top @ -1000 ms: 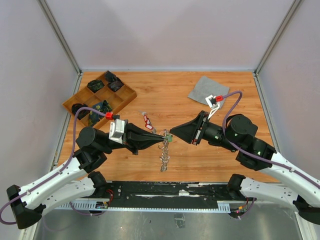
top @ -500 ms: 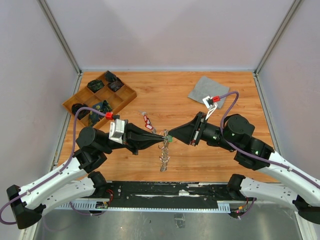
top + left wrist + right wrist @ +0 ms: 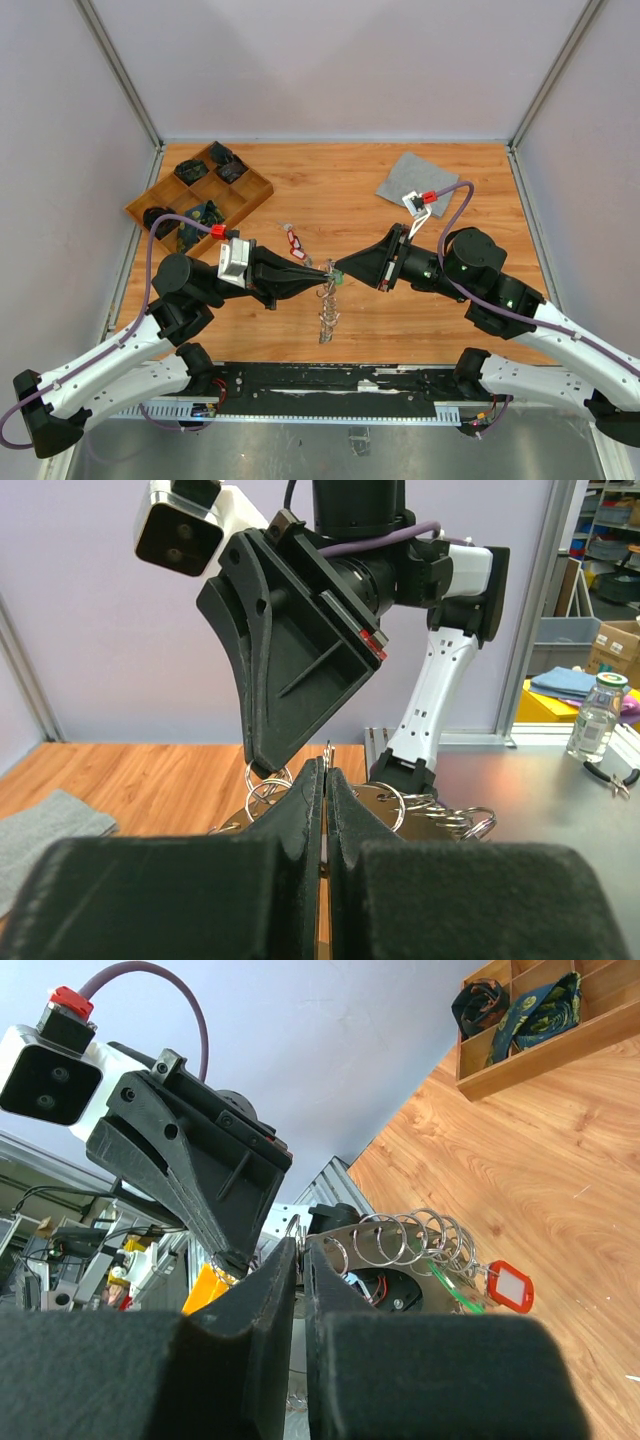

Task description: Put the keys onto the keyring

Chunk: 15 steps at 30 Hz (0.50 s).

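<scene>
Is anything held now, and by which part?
The left gripper pinches the keyring at its rim. Whether the right gripper also grips it cannot be told.

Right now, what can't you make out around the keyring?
Top external: left gripper and right gripper tips sit together by the keyring; too small to tell who holds what.
Left wrist: own shut fingers hide the pinch.
Right wrist: own fingers hide whether anything is gripped.

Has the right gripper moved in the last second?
Yes: the right gripper has edged leftward, away from the grey cloth, closing on the left gripper.
</scene>
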Each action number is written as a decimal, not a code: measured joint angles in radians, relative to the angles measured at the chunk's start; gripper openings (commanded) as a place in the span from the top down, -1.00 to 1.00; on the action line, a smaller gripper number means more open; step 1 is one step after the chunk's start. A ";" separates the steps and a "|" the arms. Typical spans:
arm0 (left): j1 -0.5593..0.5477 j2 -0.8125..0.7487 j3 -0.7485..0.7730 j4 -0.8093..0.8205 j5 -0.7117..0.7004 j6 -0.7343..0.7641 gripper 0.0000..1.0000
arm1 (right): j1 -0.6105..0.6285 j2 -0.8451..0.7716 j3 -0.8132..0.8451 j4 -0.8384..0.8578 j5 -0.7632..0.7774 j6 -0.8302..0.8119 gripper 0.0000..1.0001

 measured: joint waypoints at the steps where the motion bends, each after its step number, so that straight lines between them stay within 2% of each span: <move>1: 0.000 0.000 0.000 0.000 0.000 0.000 0.99 | 0.000 0.000 -0.001 0.000 0.000 0.000 0.92; 4: 0.000 0.000 0.000 0.000 0.000 0.000 0.99 | 0.000 -0.001 -0.002 0.002 0.000 0.000 0.99; 15: 0.000 0.000 0.000 0.000 0.000 0.000 0.99 | 0.000 -0.001 -0.002 0.008 -0.009 -0.035 0.99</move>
